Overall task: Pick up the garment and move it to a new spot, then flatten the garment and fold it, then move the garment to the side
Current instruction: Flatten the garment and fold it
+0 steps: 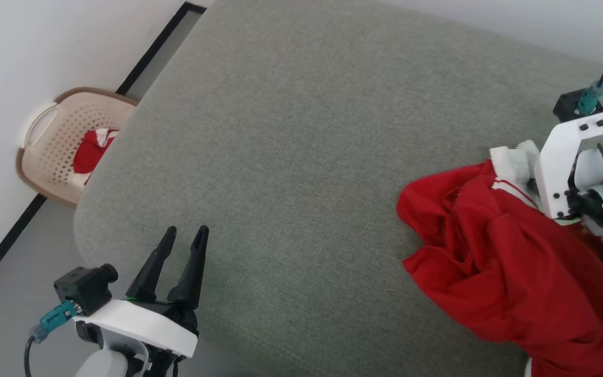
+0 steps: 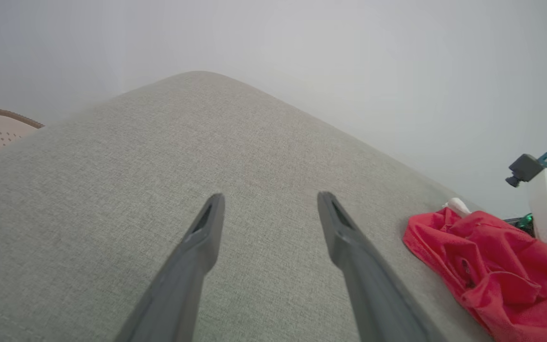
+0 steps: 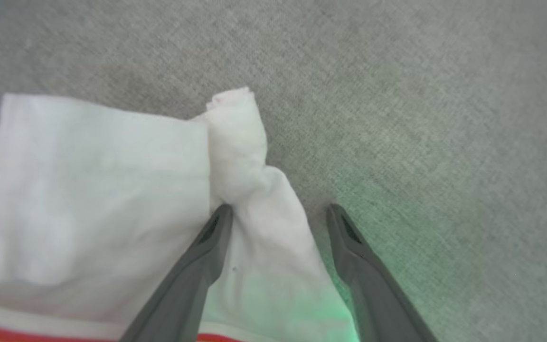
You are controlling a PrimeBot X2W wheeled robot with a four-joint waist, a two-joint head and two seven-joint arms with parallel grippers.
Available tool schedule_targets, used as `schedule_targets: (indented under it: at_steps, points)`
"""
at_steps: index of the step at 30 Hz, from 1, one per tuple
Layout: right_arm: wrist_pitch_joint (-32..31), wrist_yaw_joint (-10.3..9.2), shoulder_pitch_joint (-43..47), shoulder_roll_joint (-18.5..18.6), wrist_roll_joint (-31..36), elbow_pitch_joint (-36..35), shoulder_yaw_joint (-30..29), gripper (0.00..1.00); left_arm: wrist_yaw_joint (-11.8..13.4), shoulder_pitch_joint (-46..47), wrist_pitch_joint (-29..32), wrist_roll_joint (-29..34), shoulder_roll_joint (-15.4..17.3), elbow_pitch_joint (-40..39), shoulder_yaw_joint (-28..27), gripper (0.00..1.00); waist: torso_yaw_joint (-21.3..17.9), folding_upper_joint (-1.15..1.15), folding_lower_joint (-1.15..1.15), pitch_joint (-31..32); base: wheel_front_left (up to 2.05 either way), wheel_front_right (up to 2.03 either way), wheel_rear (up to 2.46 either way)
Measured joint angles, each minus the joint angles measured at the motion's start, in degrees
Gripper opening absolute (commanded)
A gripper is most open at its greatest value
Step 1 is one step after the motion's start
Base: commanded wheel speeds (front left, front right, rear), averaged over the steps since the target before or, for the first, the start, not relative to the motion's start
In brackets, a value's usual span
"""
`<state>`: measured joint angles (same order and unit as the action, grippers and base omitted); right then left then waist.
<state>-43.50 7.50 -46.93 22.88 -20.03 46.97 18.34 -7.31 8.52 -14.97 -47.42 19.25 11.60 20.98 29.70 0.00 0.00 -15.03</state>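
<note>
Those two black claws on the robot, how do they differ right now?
The left gripper points across bare grey cushion, with nothing between its fingers; the right gripper has a twist of white sleeve lying between its fingers. The left gripper sits well away from the red garment; the right gripper is right at it. Both stand open, and neither is clamped on anything.

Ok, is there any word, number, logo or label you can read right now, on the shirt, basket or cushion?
No text can be read in any view.
The crumpled red shirt with white sleeve is plain cloth and striped trim where visible; no print faces a camera.
The beige perforated plastic basket and the grey fabric cushion carry no visible markings.
</note>
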Motion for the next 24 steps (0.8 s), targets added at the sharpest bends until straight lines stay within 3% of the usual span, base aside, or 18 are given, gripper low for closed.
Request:
schedule_targets:
  at_steps: [2, 3, 4, 11, 24]
  points:
    - [-0.34, 0.01, -1.23, 0.37, 0.00, 1.76, 0.80, 1.00, 0.00, 0.35, 0.00, -0.12, -0.18, 0.11, 0.05, 1.00, 0.64, 0.00, 0.00, -0.61, 0.00, 0.00, 0.00]
    - [-0.32, 0.03, -1.95, 0.57, 0.00, 2.70, 1.11, 0.36, 0.00, 0.40, 0.00, -0.19, -0.22, 0.18, 0.02, 1.00, 0.86, 0.00, 0.00, -0.87, 0.00, 0.00, 0.00]
    - [0.14, 0.08, -2.57, 0.67, 0.08, 3.67, 1.09, 0.00, 0.00, 0.40, 0.00, -0.32, -0.29, 0.27, -0.01, 1.00, 1.00, 0.00, 0.00, -1.07, 0.00, 0.00, 0.00]
    - [4.03, 0.16, -4.66, -0.66, 0.40, 6.84, 0.57, 0.00, 0.00, 0.35, 0.00, -0.51, -0.31, 0.73, -1.69, 1.00, -0.50, 0.00, 0.00, -0.52, 0.00, 0.00, 0.00]
    - [6.60, 0.05, -4.63, 2.87, -2.66, -0.58, -0.70, 0.00, 0.00, -1.78, 0.00, 0.10, 0.77, 0.22, -4.80, 1.00, -7.17, 0.00, 0.00, 2.58, 0.00, 0.00, 0.00]
